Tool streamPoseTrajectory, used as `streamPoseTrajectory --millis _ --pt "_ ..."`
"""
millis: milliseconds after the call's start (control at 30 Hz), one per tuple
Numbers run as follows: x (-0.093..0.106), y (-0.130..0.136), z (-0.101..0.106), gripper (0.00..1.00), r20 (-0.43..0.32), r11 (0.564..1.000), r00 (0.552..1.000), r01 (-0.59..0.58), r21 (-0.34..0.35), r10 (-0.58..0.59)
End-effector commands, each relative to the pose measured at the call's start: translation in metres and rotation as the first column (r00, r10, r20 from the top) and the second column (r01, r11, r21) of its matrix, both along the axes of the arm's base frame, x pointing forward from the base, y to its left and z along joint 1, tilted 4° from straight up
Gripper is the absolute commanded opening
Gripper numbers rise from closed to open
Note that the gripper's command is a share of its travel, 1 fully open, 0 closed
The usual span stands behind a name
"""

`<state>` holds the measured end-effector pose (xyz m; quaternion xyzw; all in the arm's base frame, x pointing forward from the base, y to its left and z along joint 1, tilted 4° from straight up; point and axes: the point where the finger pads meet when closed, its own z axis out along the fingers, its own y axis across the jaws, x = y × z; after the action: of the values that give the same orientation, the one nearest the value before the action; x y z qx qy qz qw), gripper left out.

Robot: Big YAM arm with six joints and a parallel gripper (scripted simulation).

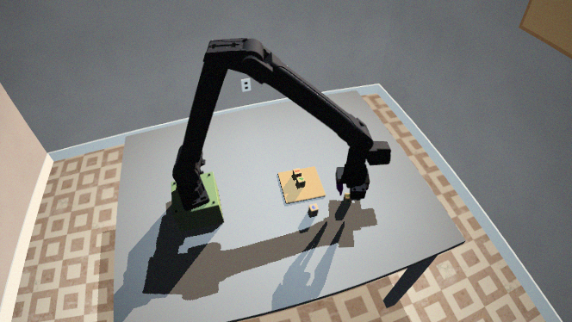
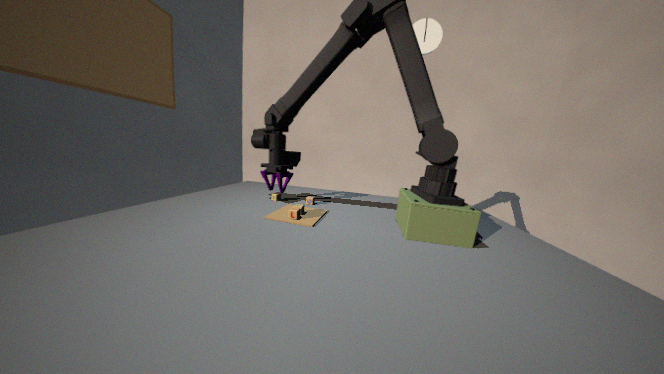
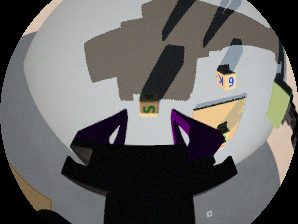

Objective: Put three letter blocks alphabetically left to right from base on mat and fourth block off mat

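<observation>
My gripper (image 2: 276,190) (image 3: 149,113) is partly open and empty. Its purple fingertips are a little above a wooden block (image 1: 347,196) (image 2: 276,197) (image 3: 149,108) that shows a green S in the wrist view and rests on the table beyond the mat. The tan mat (image 1: 312,174) (image 2: 280,216) (image 3: 230,112) lies flat. A block with a red mark on top (image 1: 297,171) and a red L on a side stands on it, close to a block with a green mark on top (image 1: 301,180). Their top letters are unreadable. A block with blue K and 6 faces (image 1: 313,208) (image 2: 310,200) (image 3: 226,80) stands off the mat.
The green robot base (image 1: 200,219) (image 2: 440,225) stands at the other end of the table, past the mat. The arm arches high over the table between the base and the gripper. Its dark shadow lies beside the S block and the blue-lettered block.
</observation>
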<state>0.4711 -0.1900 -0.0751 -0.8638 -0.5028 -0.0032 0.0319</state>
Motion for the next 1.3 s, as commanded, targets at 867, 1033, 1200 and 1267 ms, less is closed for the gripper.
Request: streamPoseTrajectory --millis 867,1033,1200,1267 --pt "0.001 0.005 -0.034 0.58 0.006 1.0 1.0 0.003 -0.005 -0.003" --pt "0.008 0.002 -0.021 0.58 0.034 1.0 0.999 0.004 -0.017 -0.003" --pt "0.007 0.002 -0.021 0.58 0.033 1.0 0.999 0.004 -0.016 -0.003" --pt "0.007 0.002 -0.021 0.58 0.033 1.0 0.999 0.004 -0.016 -0.003"
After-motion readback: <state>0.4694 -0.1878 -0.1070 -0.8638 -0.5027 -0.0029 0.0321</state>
